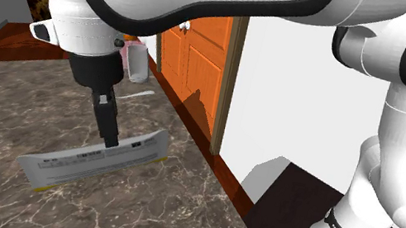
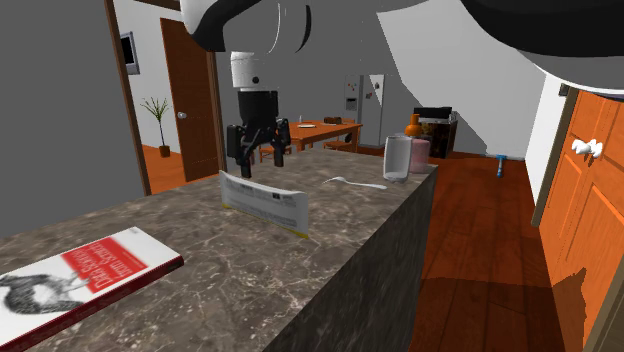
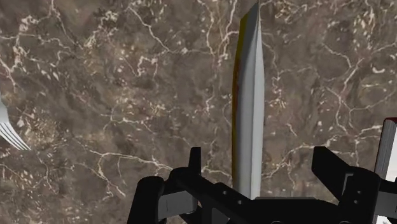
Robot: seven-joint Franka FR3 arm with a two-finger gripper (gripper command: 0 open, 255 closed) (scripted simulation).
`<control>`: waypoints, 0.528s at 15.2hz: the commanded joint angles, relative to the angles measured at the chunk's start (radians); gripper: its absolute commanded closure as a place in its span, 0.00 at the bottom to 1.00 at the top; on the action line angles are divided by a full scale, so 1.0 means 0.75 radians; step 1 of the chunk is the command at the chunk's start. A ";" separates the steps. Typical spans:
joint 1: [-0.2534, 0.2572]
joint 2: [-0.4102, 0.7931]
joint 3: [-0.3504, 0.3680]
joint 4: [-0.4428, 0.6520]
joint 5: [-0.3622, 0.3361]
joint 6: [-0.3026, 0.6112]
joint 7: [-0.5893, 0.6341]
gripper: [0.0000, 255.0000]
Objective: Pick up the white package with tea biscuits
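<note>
on the marble counter (image 1: pixel 10 104) the white package (image 1: pixel 89 162) is standing on edge; the gripper (image 3: pixel 257 156) is straddling it off-centre, fingers spread, so one finger landing first is risking toppling it.

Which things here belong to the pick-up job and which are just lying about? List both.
Job in hand:
- white package, standing on edge
- gripper, open above it

Lying about:
- red-and-white book
- fork
- clear glass
</note>
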 commanded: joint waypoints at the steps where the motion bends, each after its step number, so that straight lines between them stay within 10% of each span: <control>1: 0.011 0.020 0.005 -0.002 -0.008 0.022 -0.003 0.00; 8: 0.000 0.010 0.003 -0.117 -0.006 0.127 0.000 0.00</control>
